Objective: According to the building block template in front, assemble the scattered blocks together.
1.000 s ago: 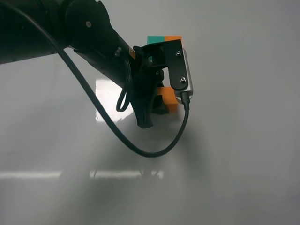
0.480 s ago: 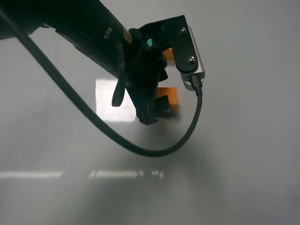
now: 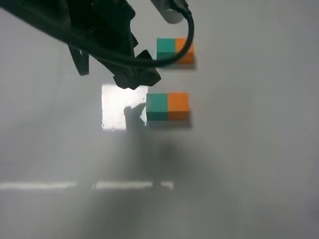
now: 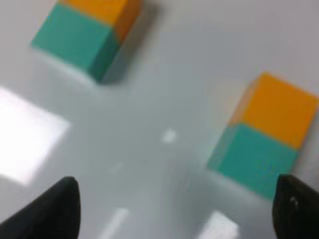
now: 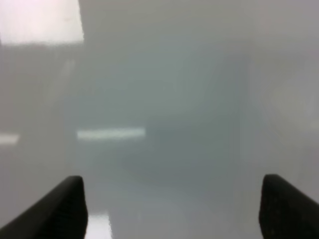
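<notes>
While the scattered blocks (image 3: 168, 106) sit joined, the left end effector (image 4: 172, 209) hangs spread wide, empty.

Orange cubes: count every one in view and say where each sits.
2. One orange cube sits mid-table, touching a teal cube on its left. The other is the orange half of the building block template, farther back, partly crossed by a black cable.

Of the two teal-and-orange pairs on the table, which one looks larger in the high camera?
The nearer pair, lying near the middle of the high view, looks larger. The building block template lies farther back, looks slightly smaller, and a black cable crosses it.
</notes>
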`<act>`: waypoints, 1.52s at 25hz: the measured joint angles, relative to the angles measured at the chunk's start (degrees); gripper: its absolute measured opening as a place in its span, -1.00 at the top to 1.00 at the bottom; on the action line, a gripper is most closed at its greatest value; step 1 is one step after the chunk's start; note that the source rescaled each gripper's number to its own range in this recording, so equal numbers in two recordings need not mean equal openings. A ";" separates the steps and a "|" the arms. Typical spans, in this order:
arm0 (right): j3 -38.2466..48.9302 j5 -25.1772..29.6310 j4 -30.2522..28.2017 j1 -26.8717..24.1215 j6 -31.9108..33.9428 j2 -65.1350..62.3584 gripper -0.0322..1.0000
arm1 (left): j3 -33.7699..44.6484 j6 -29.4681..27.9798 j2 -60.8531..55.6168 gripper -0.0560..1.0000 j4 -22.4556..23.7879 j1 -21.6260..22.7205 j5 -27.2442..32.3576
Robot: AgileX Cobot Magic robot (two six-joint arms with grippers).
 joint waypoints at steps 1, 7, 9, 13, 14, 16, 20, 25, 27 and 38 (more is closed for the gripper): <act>0.00 0.00 0.00 0.00 0.00 0.00 0.94 | 0.00 -3.36 -0.98 -0.52 0.68 1.68 2.19; 0.00 0.00 0.00 0.00 0.00 0.00 0.94 | -0.05 -19.06 -8.92 -0.52 2.35 17.62 15.61; 0.00 0.00 0.00 0.00 0.00 0.00 0.94 | 0.01 -20.17 -11.57 -0.51 0.98 24.33 17.22; 0.00 0.00 0.00 0.00 -0.05 0.00 0.94 | 4.86 -18.23 -18.78 -0.51 -4.85 37.80 17.51; 0.00 0.00 0.00 0.00 -0.05 0.00 0.94 | 7.37 -17.71 -20.72 -0.51 -5.80 40.00 17.59; 0.00 0.00 0.00 0.00 -0.05 0.00 0.94 | 13.34 -17.27 -25.79 -0.51 -6.97 42.29 17.81; 0.00 0.00 0.00 0.00 -0.05 0.00 0.94 | 29.76 -17.03 -42.26 -0.48 -10.78 42.97 17.83; 0.00 0.00 0.00 0.00 -0.05 0.00 0.94 | 49.18 -16.60 -66.94 -0.43 -12.55 43.01 18.46; 0.00 0.00 0.00 0.00 -0.05 0.00 0.94 | 54.77 -16.53 -75.90 -0.42 -12.10 43.01 18.73; 0.00 -0.02 0.00 0.00 0.00 0.00 0.94 | 66.05 -16.07 -86.00 -0.39 -12.84 43.01 14.24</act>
